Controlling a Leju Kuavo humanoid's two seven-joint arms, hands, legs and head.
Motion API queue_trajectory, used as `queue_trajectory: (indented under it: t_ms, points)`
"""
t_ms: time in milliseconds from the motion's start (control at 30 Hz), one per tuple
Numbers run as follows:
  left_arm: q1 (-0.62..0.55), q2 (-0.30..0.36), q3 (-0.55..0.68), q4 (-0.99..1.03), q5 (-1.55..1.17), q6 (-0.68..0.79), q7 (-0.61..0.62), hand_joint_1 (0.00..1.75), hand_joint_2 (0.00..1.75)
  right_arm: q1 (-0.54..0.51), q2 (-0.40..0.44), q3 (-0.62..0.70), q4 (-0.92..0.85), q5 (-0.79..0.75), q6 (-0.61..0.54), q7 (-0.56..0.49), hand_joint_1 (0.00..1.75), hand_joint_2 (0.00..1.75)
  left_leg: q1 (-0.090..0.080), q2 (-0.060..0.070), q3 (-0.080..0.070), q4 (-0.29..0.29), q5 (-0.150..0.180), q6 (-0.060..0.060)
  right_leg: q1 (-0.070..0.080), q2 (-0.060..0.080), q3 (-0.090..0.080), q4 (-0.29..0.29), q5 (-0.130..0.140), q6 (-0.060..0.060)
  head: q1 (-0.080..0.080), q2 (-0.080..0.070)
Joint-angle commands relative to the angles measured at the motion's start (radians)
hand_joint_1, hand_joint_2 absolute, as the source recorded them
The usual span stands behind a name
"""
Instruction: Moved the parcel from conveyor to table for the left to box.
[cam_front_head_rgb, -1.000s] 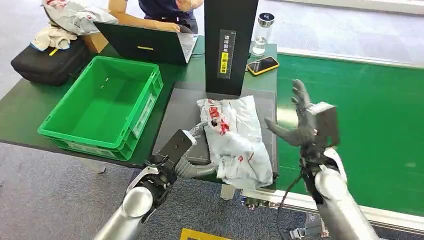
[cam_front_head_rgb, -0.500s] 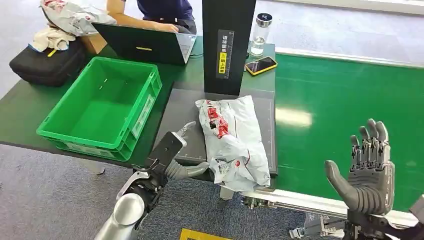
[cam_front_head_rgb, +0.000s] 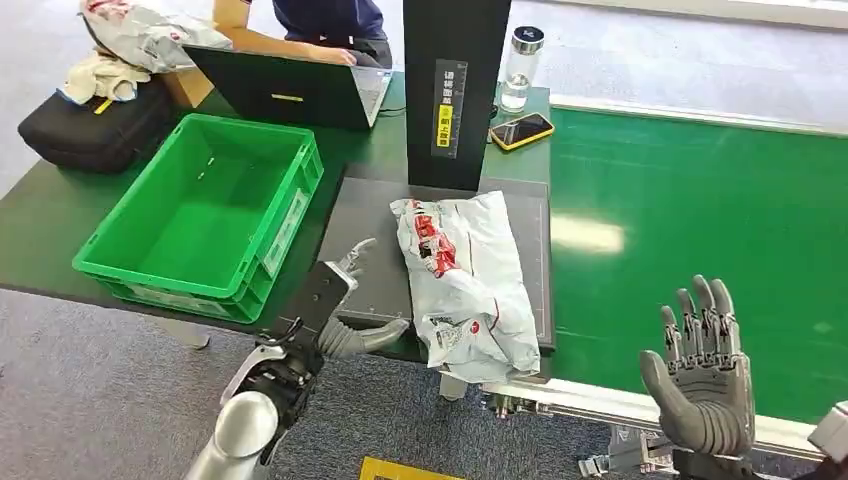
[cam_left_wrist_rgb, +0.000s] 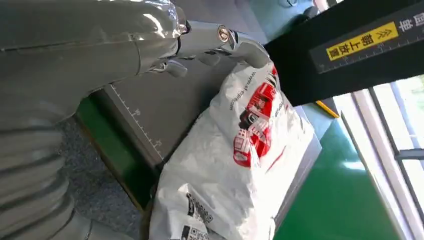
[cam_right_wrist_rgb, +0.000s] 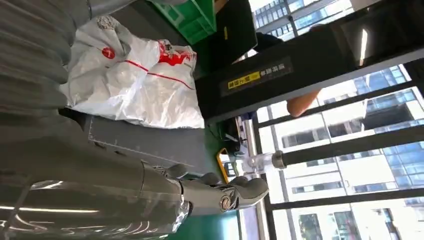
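A white plastic parcel (cam_front_head_rgb: 462, 283) with red print lies on the dark grey mat (cam_front_head_rgb: 372, 220) of the table; its near end hangs over the front edge. The left wrist view shows the parcel (cam_left_wrist_rgb: 235, 165) close ahead, and in the right wrist view the parcel (cam_right_wrist_rgb: 137, 82) lies on the mat. My left hand (cam_front_head_rgb: 340, 305) hovers at the mat's front edge just left of the parcel, fingers spread, holding nothing. My right hand (cam_front_head_rgb: 703, 375) is raised at the lower right over the green conveyor (cam_front_head_rgb: 700, 220), fingers apart and empty. The green crate (cam_front_head_rgb: 205, 215) stands empty to the left.
A black upright post (cam_front_head_rgb: 455, 90) stands behind the mat. A laptop (cam_front_head_rgb: 290, 90), a phone (cam_front_head_rgb: 524, 130) and a bottle (cam_front_head_rgb: 521, 65) sit at the table's back, with a person behind the laptop. A black bag (cam_front_head_rgb: 95, 125) lies far left.
My right hand drew away from the parcel, back and down to the lower right. My left hand slid slightly left, off the parcel. The parcel stays on the mat.
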Motion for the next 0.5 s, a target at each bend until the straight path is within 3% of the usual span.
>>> queue_trajectory:
  t_ms: [33, 500]
  points:
    - [-0.057, 0.004, 0.008, 0.025, -0.031, -0.001, -0.005, 0.0, 1.75, -0.029, 0.081, -0.085, 0.058, -0.022, 0.029, -0.005, 0.0, 1.75, 0.001, 0.0, 0.002, -0.001, 0.0, -0.001, 0.001, 0.0, 0.003, -0.001, 0.0, -0.002, 0.0, 0.0]
    - [-0.313, -0.037, -0.129, 0.176, -0.201, 0.027, 0.048, 0.0, 1.75, -0.105, 0.039, -0.035, 0.173, -0.059, 0.078, 0.0, 0.0, 1.75, 0.001, 0.0, 0.003, -0.001, 0.001, -0.001, 0.001, 0.0, 0.004, -0.002, 0.001, -0.001, 0.0, 0.0]
